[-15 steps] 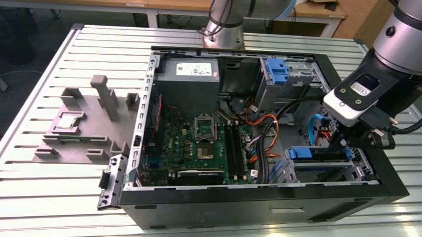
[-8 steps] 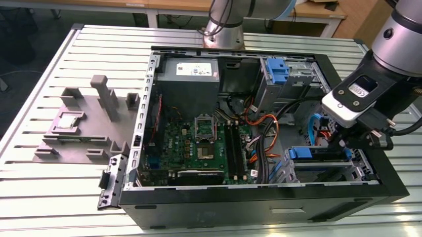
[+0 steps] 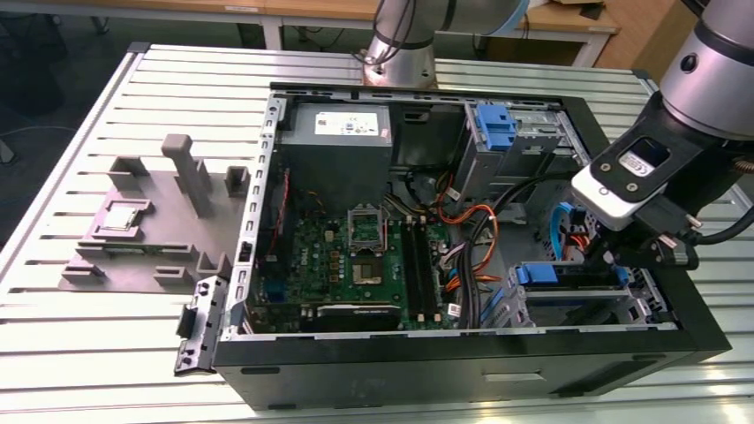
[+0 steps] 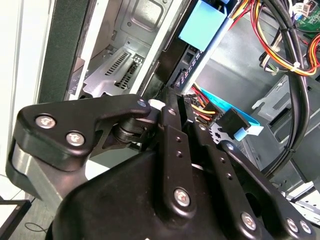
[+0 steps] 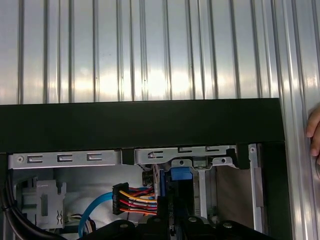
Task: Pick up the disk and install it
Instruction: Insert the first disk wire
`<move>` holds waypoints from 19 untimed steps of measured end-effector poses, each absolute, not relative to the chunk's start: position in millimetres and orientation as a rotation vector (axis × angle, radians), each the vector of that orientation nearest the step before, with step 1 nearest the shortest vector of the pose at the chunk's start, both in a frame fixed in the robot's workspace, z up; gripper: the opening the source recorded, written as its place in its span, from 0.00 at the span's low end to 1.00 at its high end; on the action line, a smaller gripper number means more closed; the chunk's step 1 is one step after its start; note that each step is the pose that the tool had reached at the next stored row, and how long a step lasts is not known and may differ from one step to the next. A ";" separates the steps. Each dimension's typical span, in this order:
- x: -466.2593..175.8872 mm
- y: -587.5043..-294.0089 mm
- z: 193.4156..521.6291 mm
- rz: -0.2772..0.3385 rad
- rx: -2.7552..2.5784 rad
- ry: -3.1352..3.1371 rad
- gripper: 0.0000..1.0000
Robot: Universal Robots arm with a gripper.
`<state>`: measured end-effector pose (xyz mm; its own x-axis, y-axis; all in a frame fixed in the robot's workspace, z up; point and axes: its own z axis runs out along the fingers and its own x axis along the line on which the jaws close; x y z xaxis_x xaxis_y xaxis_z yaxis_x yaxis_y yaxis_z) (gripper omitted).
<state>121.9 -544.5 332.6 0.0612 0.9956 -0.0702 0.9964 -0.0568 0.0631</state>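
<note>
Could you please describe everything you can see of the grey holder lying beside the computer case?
The grey holder is a flat, matte, plastic-looking base with several upright posts and blocks, the tallest a slim pillar. A small square silver part sits in one pocket. The holder lies flat on the slatted metal table, at the exterior view's left of the open computer case.

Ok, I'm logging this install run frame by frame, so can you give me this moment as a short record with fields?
setting: open computer case lying on a slatted metal table
gripper: inside the case at the exterior view's right, over the drive cage
disk: blue carrier edge directly ahead of the gripper in the first wrist view, near the case wall; label hidden
grip on disk: cannot tell
nearby: connector with coloured wires beside the disk
upright blue bracket: far end of the case, untouched
person: a hand on the table edge
</note>
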 end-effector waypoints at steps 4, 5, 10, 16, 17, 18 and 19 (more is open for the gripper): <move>121.9 -544.5 332.0 -0.011 2.218 2.091 0.17; 121.9 -544.5 331.9 -0.011 2.219 2.091 0.17; 121.9 -544.6 332.3 -0.010 2.219 2.091 0.17; 121.9 -544.5 332.9 -0.007 2.221 2.092 0.17; 121.9 -544.5 333.0 -0.006 2.221 2.093 0.17; 121.9 -544.6 333.1 -0.004 2.222 2.094 0.17; 121.9 -544.5 333.0 -0.002 2.223 2.094 0.17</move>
